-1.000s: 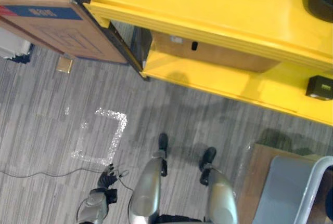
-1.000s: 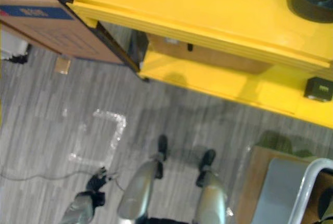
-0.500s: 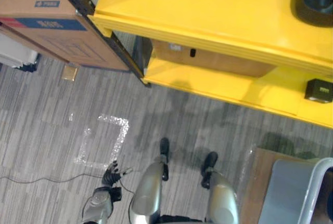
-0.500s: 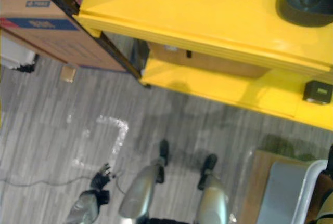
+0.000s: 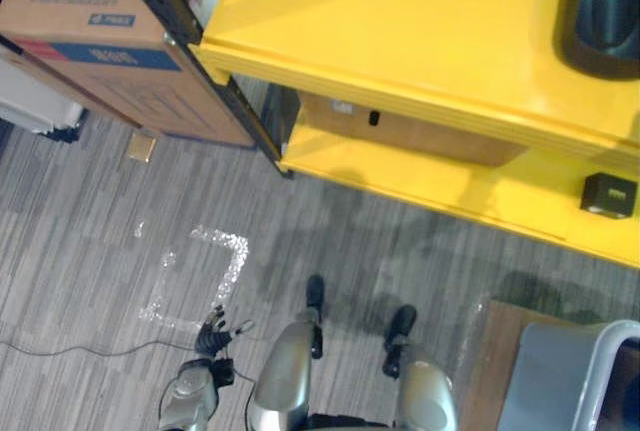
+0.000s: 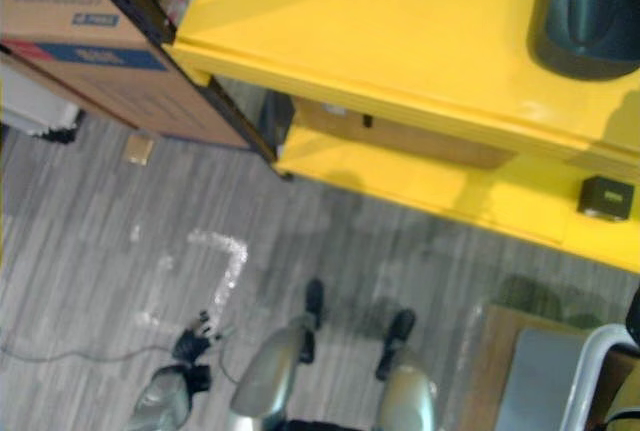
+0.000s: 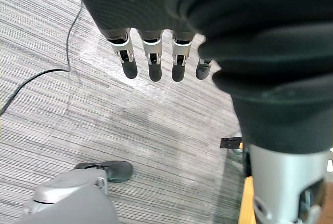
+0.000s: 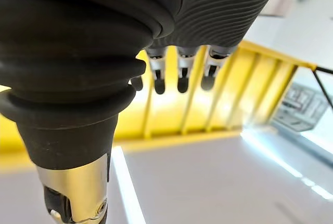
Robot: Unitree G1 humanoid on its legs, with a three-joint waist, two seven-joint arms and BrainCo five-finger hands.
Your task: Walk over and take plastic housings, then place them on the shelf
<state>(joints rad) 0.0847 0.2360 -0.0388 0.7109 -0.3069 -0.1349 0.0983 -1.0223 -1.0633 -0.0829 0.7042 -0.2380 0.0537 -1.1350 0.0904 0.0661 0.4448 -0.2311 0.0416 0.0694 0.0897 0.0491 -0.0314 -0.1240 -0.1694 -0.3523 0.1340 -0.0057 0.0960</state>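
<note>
A dark plastic housing [image 5: 603, 11] lies on the yellow table [image 5: 400, 21] at the far right, partly cut off by the view's edge. My left hand [image 5: 212, 336] hangs low by my side over the grey carpet. Its fingers [image 7: 151, 63] hang straight with nothing between them. The fingers [image 8: 180, 78] of my right hand are also straight and bare, with yellow framework [image 8: 171, 120] past them. Both hands are far from the housing.
The yellow table has a lower shelf [image 5: 450, 171] with a brown box [image 5: 420, 131] and a small black box [image 5: 608, 194]. A big cardboard box [image 5: 90, 41] stands beside a black post at the left. A grey crate [image 5: 560, 381] stands on a wooden board at the lower right. A taped square [image 5: 195, 276] marks the carpet.
The whole picture has shifted, so the camera has moved: more of the table top and the dark housing shows. My left hand hangs as before.
</note>
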